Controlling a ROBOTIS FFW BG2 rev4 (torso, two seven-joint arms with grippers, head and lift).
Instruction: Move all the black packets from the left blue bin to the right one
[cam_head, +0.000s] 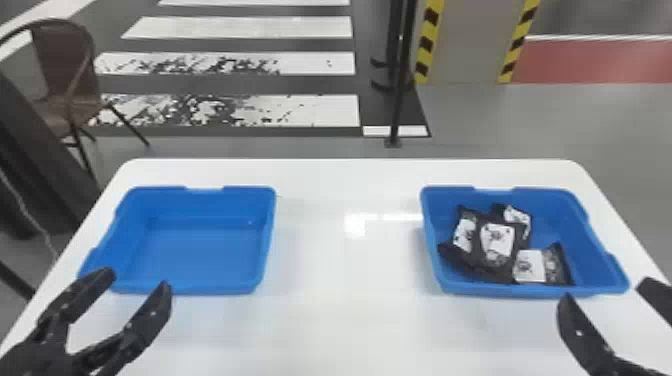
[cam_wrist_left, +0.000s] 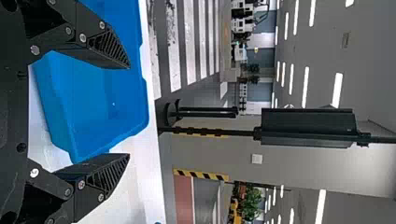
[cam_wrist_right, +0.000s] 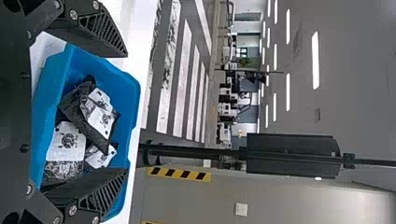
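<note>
My left gripper (cam_head: 136, 292) stands open over the near left corner of the left blue bin (cam_head: 200, 250), which holds nothing. In the left wrist view the left gripper (cam_wrist_left: 128, 112) has its fingers wide apart, with that bin (cam_wrist_left: 93, 98) beyond them. At the right, my right gripper (cam_head: 600, 295) is open near the front edge of the right blue bin (cam_head: 595, 260). Several black packets (cam_head: 497, 242) with white labels lie piled inside this bin. The right wrist view has the right gripper (cam_wrist_right: 127, 112) spread, nothing between its fingers, and the packets (cam_wrist_right: 98, 112) in the bin (cam_wrist_right: 123, 84) beyond.
Both bins stand on a white table (cam_head: 345, 310) with a wide stretch of tabletop between them. Past its far edge are a black pole (cam_head: 400, 90) on the floor and, at the left, a brown chair (cam_head: 70, 75).
</note>
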